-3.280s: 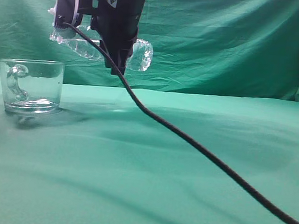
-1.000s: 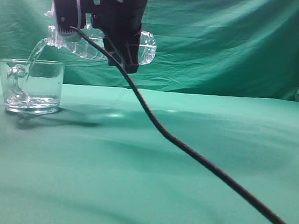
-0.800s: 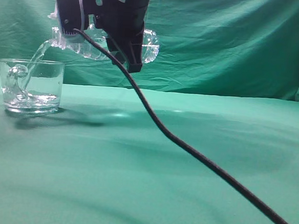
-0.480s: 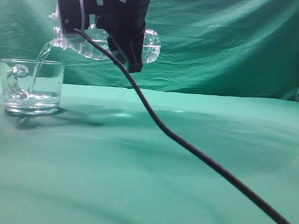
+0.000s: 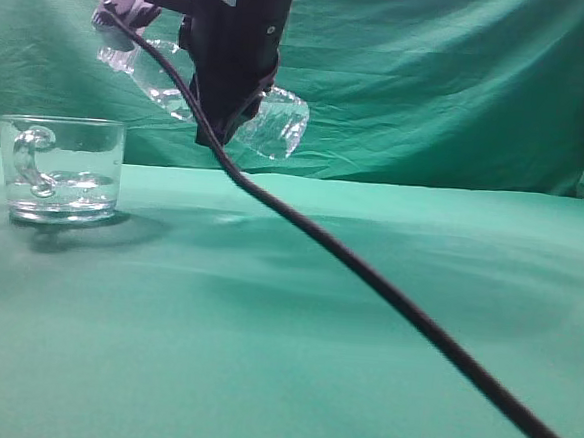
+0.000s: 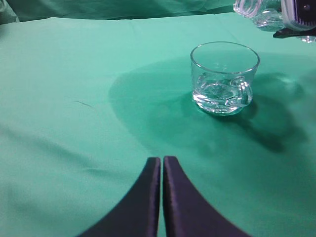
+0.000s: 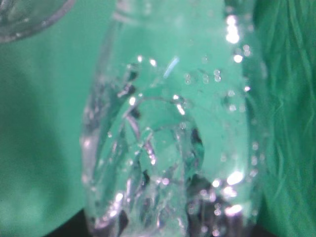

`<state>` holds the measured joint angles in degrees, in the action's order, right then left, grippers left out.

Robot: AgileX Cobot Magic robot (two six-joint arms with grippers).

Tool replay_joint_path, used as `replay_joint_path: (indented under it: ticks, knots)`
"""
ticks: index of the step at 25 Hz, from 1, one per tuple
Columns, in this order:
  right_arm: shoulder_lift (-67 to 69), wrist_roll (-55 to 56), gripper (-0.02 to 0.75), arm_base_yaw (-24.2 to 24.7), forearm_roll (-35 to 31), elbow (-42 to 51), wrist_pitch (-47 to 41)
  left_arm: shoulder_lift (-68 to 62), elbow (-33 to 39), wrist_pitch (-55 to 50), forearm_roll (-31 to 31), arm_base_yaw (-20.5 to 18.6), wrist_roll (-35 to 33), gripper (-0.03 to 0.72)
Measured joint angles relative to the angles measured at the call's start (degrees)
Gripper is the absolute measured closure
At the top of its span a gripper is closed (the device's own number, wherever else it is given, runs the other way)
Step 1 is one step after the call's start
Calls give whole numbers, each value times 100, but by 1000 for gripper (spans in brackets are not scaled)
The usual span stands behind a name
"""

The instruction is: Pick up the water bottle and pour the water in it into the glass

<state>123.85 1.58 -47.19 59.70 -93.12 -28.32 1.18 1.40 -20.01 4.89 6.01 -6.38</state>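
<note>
The clear water bottle (image 5: pixel 275 124) hangs in the air, tilted with its neck up at the left and its base lower right. My right gripper (image 5: pixel 218 124) is shut on the water bottle, which fills the right wrist view (image 7: pixel 173 128). The glass (image 5: pixel 60 168) stands on the green cloth at the left, handle towards the camera, with water (image 5: pixel 69 185) in its lower part. No stream falls from the bottle. In the left wrist view the glass (image 6: pixel 224 79) is ahead to the right, and my left gripper (image 6: pixel 161 160) is shut and empty above the cloth.
A black cable (image 5: pixel 387 296) hangs from the right arm down across the green cloth (image 5: pixel 312 361) to the lower right. A green cloth backdrop (image 5: pixel 432 78) closes the far side.
The bottle was level and pouring a stream into the glass; now its neck has swung upward and the stream has stopped. The water level in the glass has risen.
</note>
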Motion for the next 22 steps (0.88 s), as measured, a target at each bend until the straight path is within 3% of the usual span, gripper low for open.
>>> replay_joint_path:
  ticks: [5, 10, 13, 22]
  knots:
    - [-105, 551, 489, -21, -1158, 0, -6, 0, 0, 0, 0, 0, 0, 688]
    - [-735, 1860, 489, 18, -1689, 0, -222, 0, 0, 0, 0, 0, 0, 688]
    - [-1323, 2360, 489, 290, -2046, 197, -158, 0, 0, 0, 0, 0, 0, 688]
    - [-3298, 2879, 489, 1724, -2048, 2851, 2460, 0, 0, 0, 0, 0, 0, 688]
